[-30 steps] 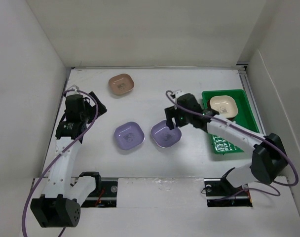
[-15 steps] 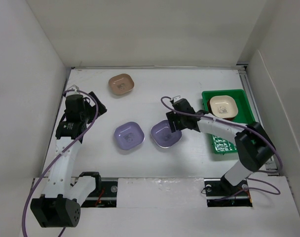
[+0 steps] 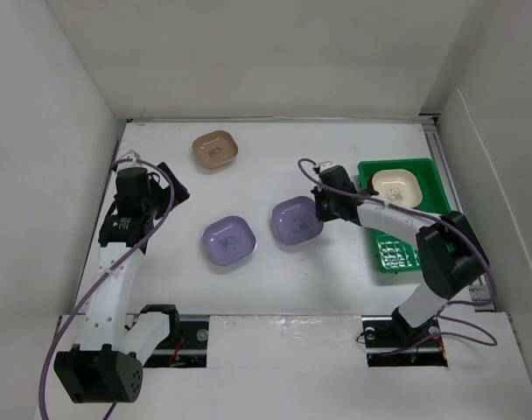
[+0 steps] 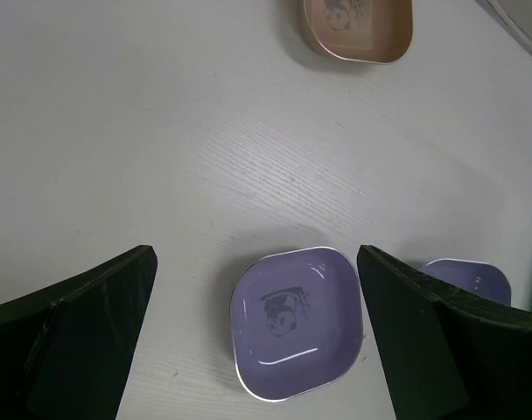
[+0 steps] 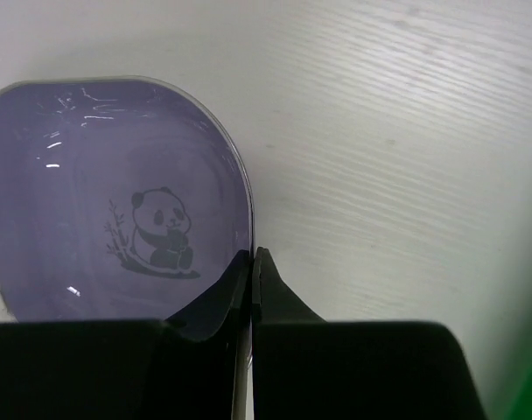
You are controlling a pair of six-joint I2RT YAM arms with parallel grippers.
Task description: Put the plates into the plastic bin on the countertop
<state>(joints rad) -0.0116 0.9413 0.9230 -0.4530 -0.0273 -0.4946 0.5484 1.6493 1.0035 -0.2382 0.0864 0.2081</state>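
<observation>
**Right claw pinching a lavender plate, bin lying to its right**

The right gripper (image 5: 253,262) is clamping the right-hand rim of the lavender panda plate (image 5: 117,192), its jaws closed to a thin slit on the edge. The green plastic bin (image 3: 404,163) is sitting just to the right, holding a cream plate (image 3: 397,186), so the carry is looking short and sideways. The left gripper (image 4: 253,258) is hanging open to the left of the second lavender plate (image 4: 297,319), well apart from the bin. The right wrist view is showing the pinch; only the overhead view is showing the bin's free floor.
</observation>
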